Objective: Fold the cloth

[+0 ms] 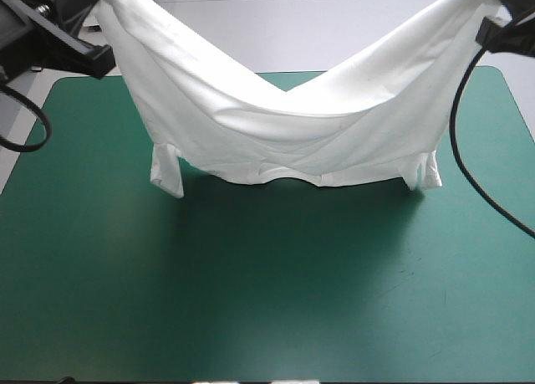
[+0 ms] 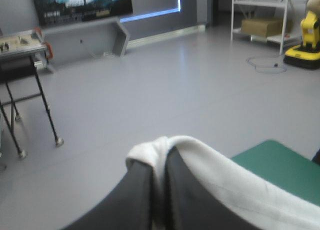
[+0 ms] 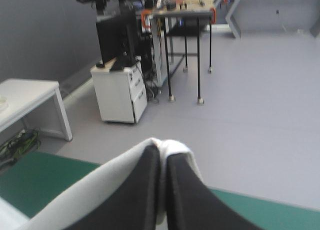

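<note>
The white T-shirt (image 1: 284, 120) hangs stretched between both raised arms, sagging in the middle over the far half of the teal-green table (image 1: 251, 300). Its collar and two sleeves dangle lowest, close to the cover. My left gripper (image 2: 161, 165) is shut on the T-shirt (image 2: 240, 185) at one upper corner; white cloth wraps over its black fingertips. My right gripper (image 3: 163, 160) is shut on the T-shirt (image 3: 95, 187) at the other upper corner. My left gripper sits right at the top edge of the high view, and the fingers of my right gripper are beyond it, hidden there.
The near half of the table lies bare below the hanging cloth. The table's far corner (image 2: 280, 165) shows ahead of the left gripper, and its far edge (image 3: 40, 175) shows below the right gripper.
</note>
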You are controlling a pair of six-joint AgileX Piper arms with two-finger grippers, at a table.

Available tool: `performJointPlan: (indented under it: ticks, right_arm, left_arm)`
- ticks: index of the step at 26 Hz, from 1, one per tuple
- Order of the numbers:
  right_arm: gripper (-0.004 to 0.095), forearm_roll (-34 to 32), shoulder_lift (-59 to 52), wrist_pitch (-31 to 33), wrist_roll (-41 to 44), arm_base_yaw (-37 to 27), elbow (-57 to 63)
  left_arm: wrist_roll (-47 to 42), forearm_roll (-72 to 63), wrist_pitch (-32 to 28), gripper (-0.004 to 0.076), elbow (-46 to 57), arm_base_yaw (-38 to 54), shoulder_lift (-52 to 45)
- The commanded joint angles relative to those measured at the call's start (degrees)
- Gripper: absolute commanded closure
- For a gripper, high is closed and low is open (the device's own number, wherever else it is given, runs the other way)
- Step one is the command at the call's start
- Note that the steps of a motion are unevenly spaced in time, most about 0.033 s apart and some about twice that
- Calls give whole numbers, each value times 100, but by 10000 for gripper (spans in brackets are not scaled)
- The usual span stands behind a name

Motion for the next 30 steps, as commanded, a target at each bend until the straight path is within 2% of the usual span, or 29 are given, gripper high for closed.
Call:
performJointPlan:
  ticks: [1,4,6,8,12,18,22,25,30]
  right_arm:
    - [926,210,139,-1131,-159,-25,-927]
    - [924,295,216,-1886,-368,-25,-1489]
    - [921,635,226,-2347,-639,-25,-1684]
    - [916,791,226,-2582,-745,-25,-1808]
    - [915,781,238,-2505,-735,-25,-1798]
    - [915,599,766,-2008,-377,-25,-1742]
    - [915,621,1325,-2152,-350,-25,-1742]
    - [915,708,1706,-2628,-302,-25,-1742]
    - [914,1268,2079,-3994,-628,-25,-1754]
  left_arm:
    - [404,-472,-1021,733,-902,-38,122]
    - [778,-933,-1893,733,-1203,-38,151]
    - [975,-1133,-2492,733,-1297,-38,151]
    - [992,-1179,-2800,733,-1357,-38,151]
    - [992,-1116,-2812,733,-1379,-38,164]
    - [943,-572,-2749,733,-1379,-38,502]
    - [900,202,-3051,733,-1379,-38,942]
    - [750,652,-3587,733,-1379,-38,1308]
    - [747,614,-4780,733,-1379,85,1788]
